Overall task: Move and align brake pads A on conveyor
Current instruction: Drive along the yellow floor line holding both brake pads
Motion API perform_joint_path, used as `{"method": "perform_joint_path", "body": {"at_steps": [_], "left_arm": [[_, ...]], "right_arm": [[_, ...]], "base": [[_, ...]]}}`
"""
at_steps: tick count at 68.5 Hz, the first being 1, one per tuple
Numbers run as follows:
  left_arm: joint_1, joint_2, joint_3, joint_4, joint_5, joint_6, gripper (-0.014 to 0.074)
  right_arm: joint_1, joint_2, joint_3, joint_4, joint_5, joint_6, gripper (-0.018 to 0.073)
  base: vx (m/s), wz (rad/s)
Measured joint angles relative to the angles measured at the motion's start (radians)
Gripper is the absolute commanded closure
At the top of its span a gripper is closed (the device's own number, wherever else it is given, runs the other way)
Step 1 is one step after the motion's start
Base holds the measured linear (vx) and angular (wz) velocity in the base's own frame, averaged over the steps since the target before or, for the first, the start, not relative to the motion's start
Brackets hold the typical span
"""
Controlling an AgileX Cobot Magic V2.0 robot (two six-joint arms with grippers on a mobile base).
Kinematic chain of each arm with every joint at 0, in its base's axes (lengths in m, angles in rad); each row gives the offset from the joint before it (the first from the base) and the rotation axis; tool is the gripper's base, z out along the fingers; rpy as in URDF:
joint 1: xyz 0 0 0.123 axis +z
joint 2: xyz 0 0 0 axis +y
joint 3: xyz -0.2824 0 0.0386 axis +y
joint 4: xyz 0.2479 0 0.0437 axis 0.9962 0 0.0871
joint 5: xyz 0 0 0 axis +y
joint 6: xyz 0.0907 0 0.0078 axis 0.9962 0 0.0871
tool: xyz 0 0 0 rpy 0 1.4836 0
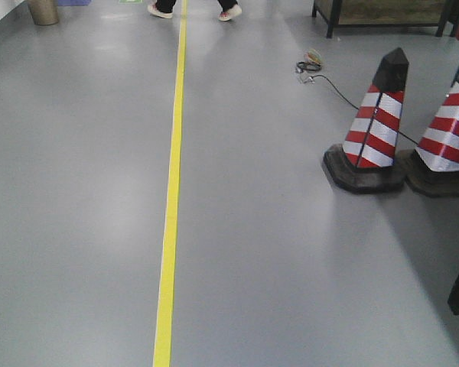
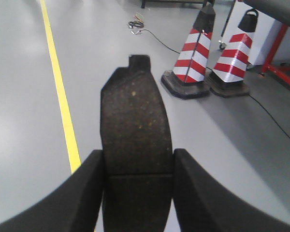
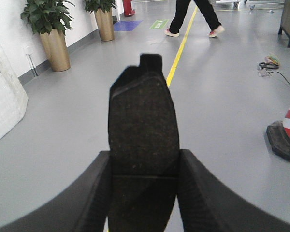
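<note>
Dark grey brake pad (image 2: pixel 136 130) sits pinched between the two black fingers (image 2: pixel 89 193) of the left gripper (image 2: pixel 137 186), held above the grey floor (image 2: pixel 29 121), its groove level with the fingertips. Right gripper (image 3: pixel 144 186) likewise clamps a second brake pad (image 3: pixel 144 130), jaws pressed on its long edges. Yellow floor line (image 1: pixel 170 199) runs straight ahead. Two red-and-white cones (image 1: pixel 376 122) stand to the right, a cable (image 1: pixel 333 84) trailing behind them. Potted plants (image 3: pixel 48 29) line the wall; a person's legs (image 3: pixel 193 17) cross the line. Conveyor not visible in any view.
</note>
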Motion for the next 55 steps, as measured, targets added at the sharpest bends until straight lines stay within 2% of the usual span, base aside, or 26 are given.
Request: {"method": "perform_joint_path", "body": {"at_steps": [55], "left_arm": [[0.000, 0.000, 0.000, 0.000, 0.001, 0.000, 0.0603]], "right_arm": [[0.000, 0.000, 0.000, 0.000, 0.000, 0.000, 0.0564]], "base": [[0.63, 0.02]]}}
